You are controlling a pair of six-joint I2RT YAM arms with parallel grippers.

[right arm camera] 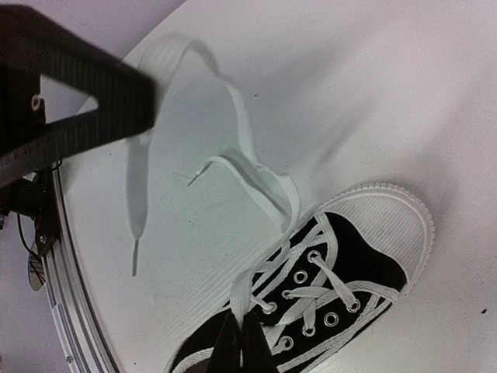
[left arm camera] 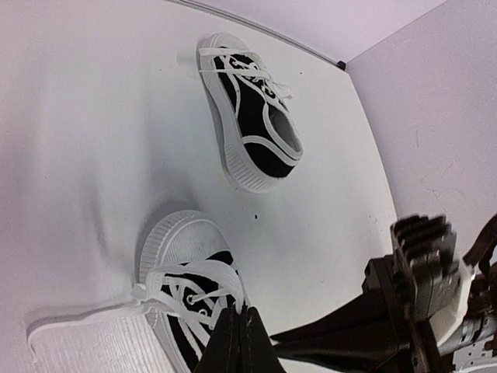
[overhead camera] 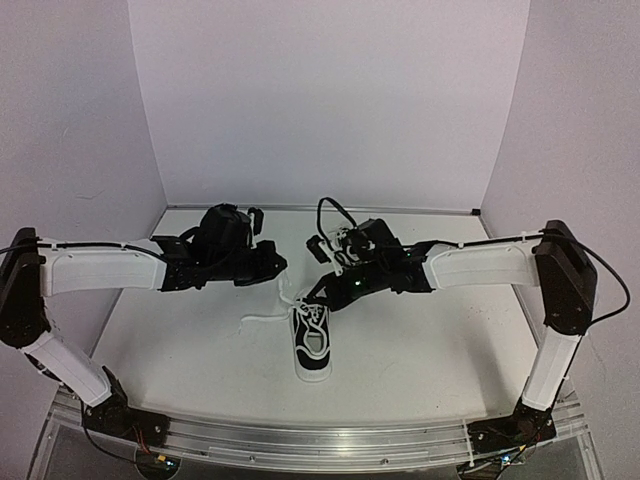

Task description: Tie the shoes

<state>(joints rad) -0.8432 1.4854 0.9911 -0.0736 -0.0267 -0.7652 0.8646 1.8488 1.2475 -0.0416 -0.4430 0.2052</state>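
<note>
table white | near shoe centre | far shoe behind it | my left gripper pressed closed above near shoe's lacing | my right gripper closed at same lacing, cannot tell if pinching it | loose lace trails left

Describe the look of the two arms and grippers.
The left arm and right arm have white shells with black joints and bases. The left gripper and right gripper are black, with slim tapered fingers. Thin black cables run along the arms.
</note>
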